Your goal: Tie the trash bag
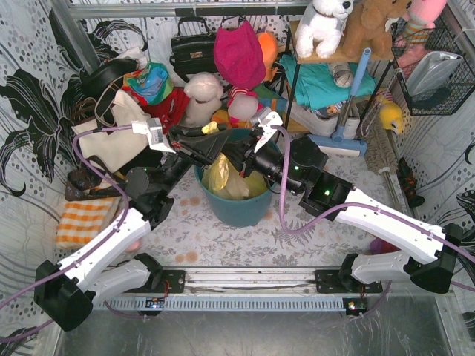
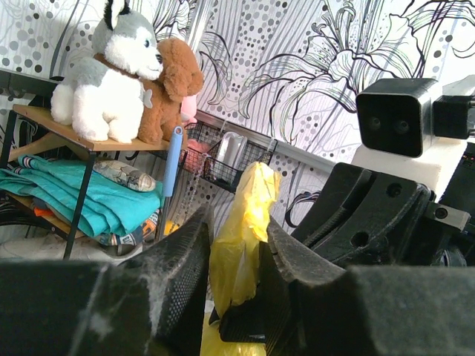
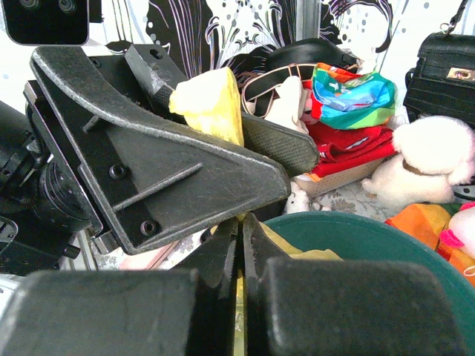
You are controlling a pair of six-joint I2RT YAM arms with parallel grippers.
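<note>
**Top view.** Your two grippers meet over the teal bin [image 1: 245,211]. The yellow bag [image 1: 223,178] sits inside the bin with its top drawn up toward the fingers. The left gripper [image 1: 219,148] reaches in from the left and the right gripper [image 1: 237,159] from the right. The tips overlap, so you cannot tell from here how the jaws stand.

**Left wrist.** Your left gripper [image 2: 234,289] is closing on a bunched strip of bag [image 2: 241,222], which stands up between the fingers [image 2: 174,289]. The black body of the right gripper [image 2: 371,215] is just beside it on the right. A plush dog [image 2: 111,74] sits on a shelf [image 2: 44,115] behind.

**Right wrist.** Your right gripper [image 3: 239,297] has its fingers pressed almost together, with a thin yellow sliver of bag in the slit. The left gripper [image 3: 230,122] crosses just above, with a wad of bag [image 3: 209,104] between its closing fingers. The bin rim [image 3: 371,230] is at lower right.
</note>
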